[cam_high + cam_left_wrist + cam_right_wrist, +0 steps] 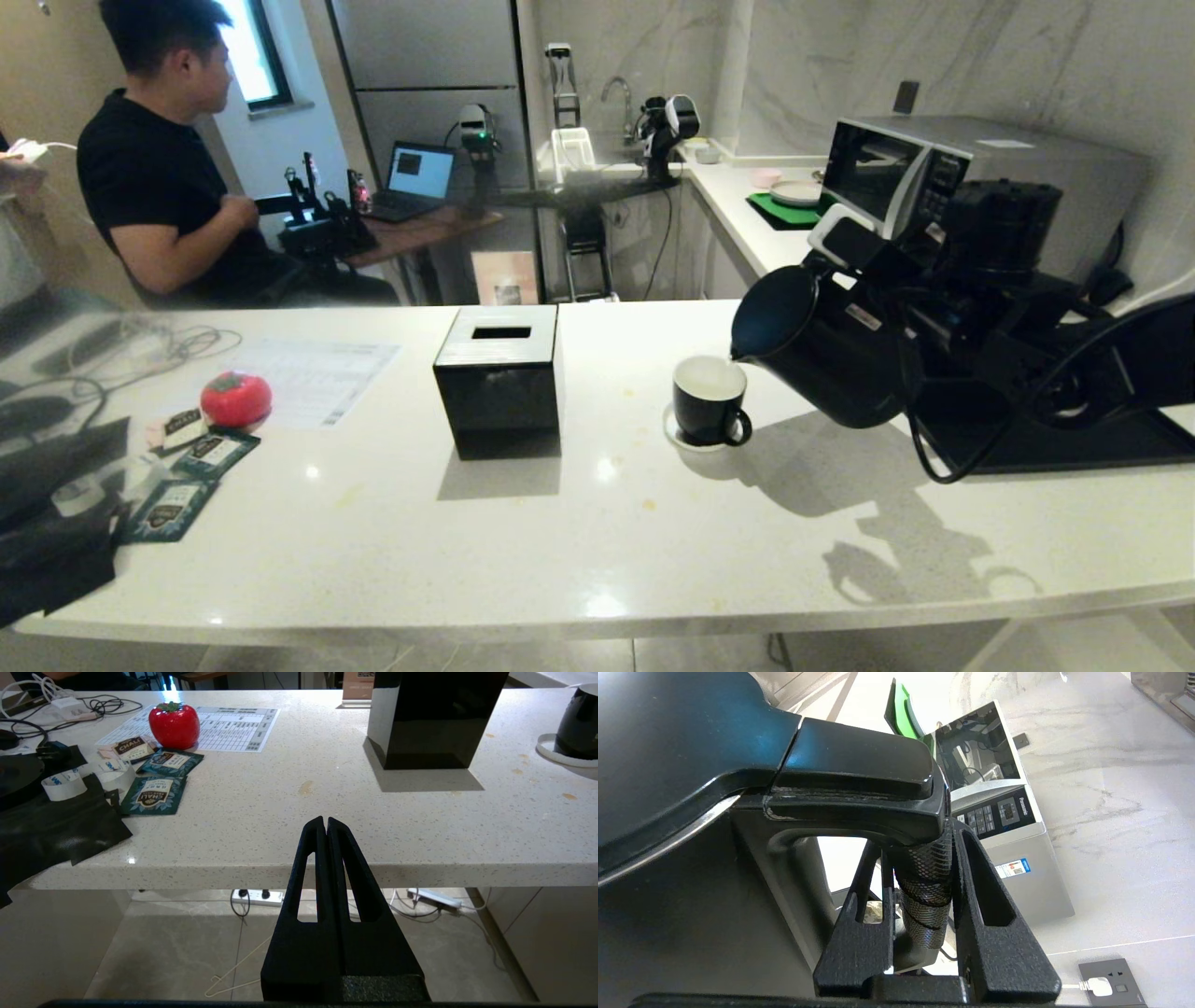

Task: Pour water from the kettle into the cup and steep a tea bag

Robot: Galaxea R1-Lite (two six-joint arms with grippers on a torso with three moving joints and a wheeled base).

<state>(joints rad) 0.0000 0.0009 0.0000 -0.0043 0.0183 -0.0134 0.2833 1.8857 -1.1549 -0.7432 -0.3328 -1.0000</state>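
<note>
The matte black tapered jug kettle (pixel 822 345) is held tilted by its mesh-wrapped handle, clamped in the right hand (pixel 924 896), so its spout hangs over the small black white-lined mug (pixel 709 399) on the white speckled counter (pixel 597 523), while the left hand (pixel 325 830) is kept closed off the counter's edge.

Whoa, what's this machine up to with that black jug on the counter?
It is pouring for tea. The right gripper is clamped on the handle of the black kettle, which is tilted with its spout over the small black cup on its saucer. No stream is visible. The left gripper waits shut at the counter's near edge. Tea bag packets lie unopened to the left, beside a red tomato-shaped thing.
</note>
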